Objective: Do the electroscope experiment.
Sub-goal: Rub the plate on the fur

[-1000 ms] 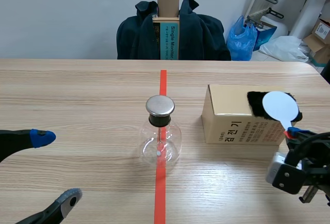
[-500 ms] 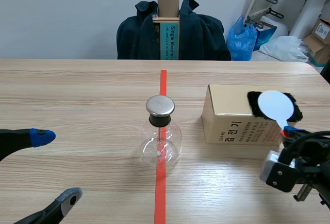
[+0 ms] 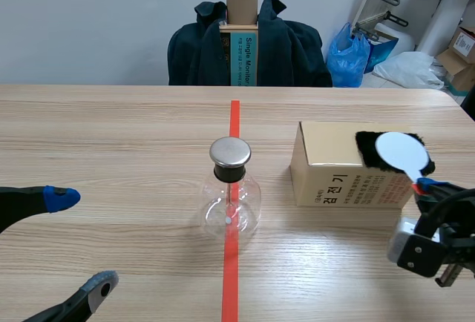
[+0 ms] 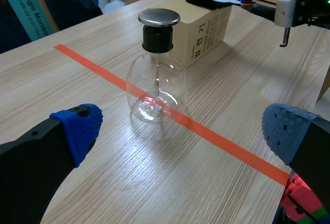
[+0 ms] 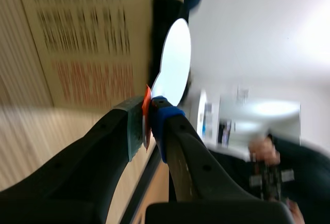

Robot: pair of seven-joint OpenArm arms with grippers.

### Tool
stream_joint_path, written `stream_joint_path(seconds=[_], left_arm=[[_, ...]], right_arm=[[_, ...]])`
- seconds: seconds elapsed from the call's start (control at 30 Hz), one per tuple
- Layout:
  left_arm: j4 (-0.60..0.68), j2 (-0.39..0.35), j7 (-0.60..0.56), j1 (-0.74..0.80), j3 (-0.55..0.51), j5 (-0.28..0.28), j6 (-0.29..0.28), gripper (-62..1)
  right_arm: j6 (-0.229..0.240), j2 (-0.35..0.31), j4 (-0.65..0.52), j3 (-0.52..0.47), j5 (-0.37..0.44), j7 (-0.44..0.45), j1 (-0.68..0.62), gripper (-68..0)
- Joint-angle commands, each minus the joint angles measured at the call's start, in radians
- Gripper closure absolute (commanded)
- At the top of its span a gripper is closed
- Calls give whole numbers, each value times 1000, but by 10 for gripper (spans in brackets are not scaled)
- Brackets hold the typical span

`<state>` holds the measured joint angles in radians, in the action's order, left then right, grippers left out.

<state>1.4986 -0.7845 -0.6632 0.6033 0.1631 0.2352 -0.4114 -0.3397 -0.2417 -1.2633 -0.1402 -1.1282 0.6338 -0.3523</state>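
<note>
A round clear glass flask with a silver metal cap (image 3: 231, 203) stands upright on the orange-red line at the middle of the wooden bench (image 3: 111, 136), with bare wood on every side of it. Past a gap to its right sits a tan cardboard box (image 3: 334, 177), with a black fur patch (image 3: 369, 151) at the far right edge of its top. The right claw (image 3: 424, 185) pinches the orange-red handle of a white round paddle (image 3: 403, 153), whose disc lies over the fur. The left claw (image 3: 80, 243) is spread wide at the near left, with open wood between it and the flask.

Office — draped coat (image 3: 293, 47), stacked cartons (image 3: 462, 43)
</note>
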Motion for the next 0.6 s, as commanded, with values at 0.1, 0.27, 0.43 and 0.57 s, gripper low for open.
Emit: stream_joint_path(seconds=[0.1, 0.27, 0.43, 0.57], left_arm=[[8, 3, -16, -6, -8, 6, 2, -623], [8, 3, -16, -6, -8, 6, 2, -623], [8, 3, -16, -6, -8, 6, 2, -623], [8, 3, -16, -6, -8, 6, 2, -623]], right_arm=[[-6, 2, -37, 5, 6, -212, 3, -8], [12, -10, -41, 13, 6, -55, 5, -8], [9, 3, -42, 19, 6, -248, 2, -8], [19, -7, -42, 18, 6, -165, 1, -8]])
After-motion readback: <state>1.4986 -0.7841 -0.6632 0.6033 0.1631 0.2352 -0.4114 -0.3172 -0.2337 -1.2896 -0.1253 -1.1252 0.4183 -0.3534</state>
